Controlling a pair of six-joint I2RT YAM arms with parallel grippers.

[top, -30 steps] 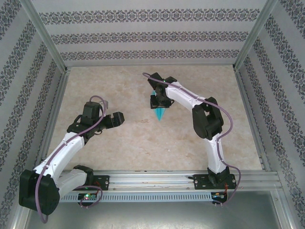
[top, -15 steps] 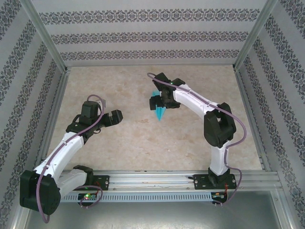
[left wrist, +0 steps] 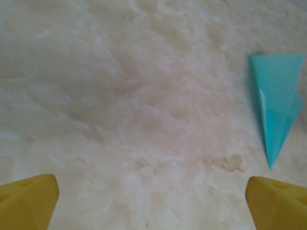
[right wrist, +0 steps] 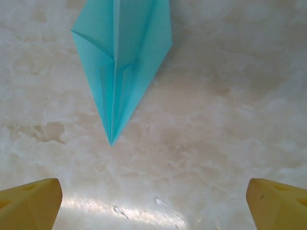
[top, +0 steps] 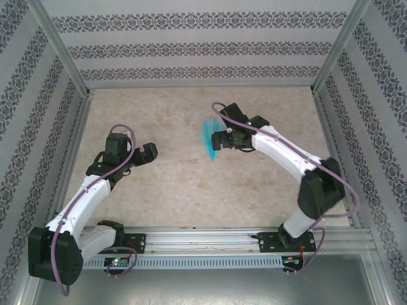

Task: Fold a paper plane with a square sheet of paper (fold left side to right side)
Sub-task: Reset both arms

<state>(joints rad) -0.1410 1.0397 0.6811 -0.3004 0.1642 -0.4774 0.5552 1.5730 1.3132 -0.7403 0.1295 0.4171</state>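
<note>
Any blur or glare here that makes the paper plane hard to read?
Top external: the paper plane is smeared and pale, and its edges are hard to trace. Right wrist: the plane is sharp with clear creases, and a glare streak crosses the table near the bottom. Left wrist: the plane is sharp at the right edge, with no strong glare.

Left arm (top: 82,200): base at near left, white link angled up and inward, wrist bent to point right. Left gripper (top: 147,152): jaws spread wide, yellow fingertips (left wrist: 29,201) at the lower corners of its wrist view, nothing between them. Right arm (top: 286,155): base at near right, elbow far out right, forearm stretched up and left toward mid-table. Right gripper (top: 219,141): pointing left, jaws spread wide, yellow fingertips (right wrist: 278,203) apart, holding nothing.
</note>
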